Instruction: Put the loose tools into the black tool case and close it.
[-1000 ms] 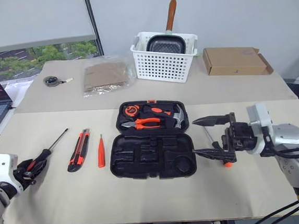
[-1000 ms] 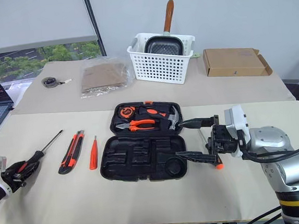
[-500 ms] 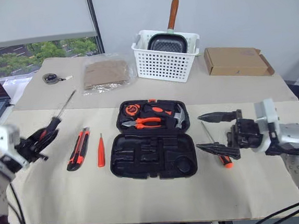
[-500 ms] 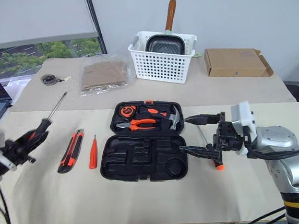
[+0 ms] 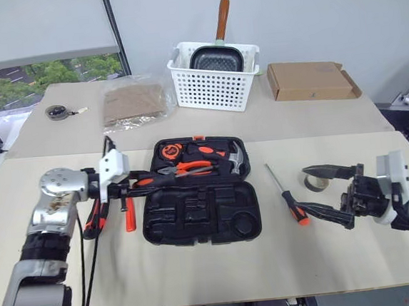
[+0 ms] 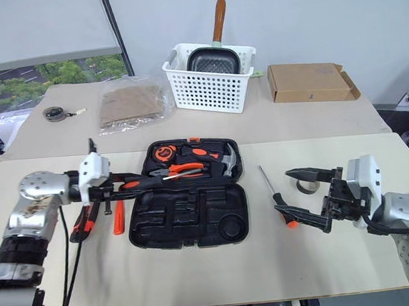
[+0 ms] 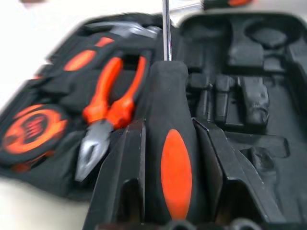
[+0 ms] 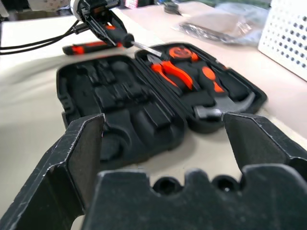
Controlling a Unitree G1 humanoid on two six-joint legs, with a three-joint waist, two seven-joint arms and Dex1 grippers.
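The left gripper (image 5: 125,188) is clamped on the orange-and-black handle of a long screwdriver (image 7: 173,158), held just above the left edge of the black tool case (image 5: 199,218) with its shaft pointing across the case's upper half. The right gripper (image 5: 321,194) hangs to the right of the case with its two black fingers spread wide and nothing between them. The case lies open and flat on the table (image 5: 200,268): the half farther from the robot carries orange-handled pliers (image 5: 191,168), a hammer (image 5: 232,161) and a tape measure (image 5: 165,153), while the nearer half shows bare moulded slots. A second long screwdriver (image 5: 286,196) lies on the table just right of the case, between it and the right gripper — its handle end toward the robot. A small tape roll (image 5: 313,182) sits right of the case too, close behind the open fingers. Left of the case, the utility knife (image 5: 93,214) and the small all-orange screwdriver (image 5: 128,215) lie side by side, partly hidden by the left arm (and its trailing cable). Beyond the case stand a white slotted basket (image 5: 213,84) holding a dark pan (image 5: 214,55) with a wooden handle, a cardboard box (image 5: 310,90) to the basket's right and a clear bag (image 5: 132,105) to its left.
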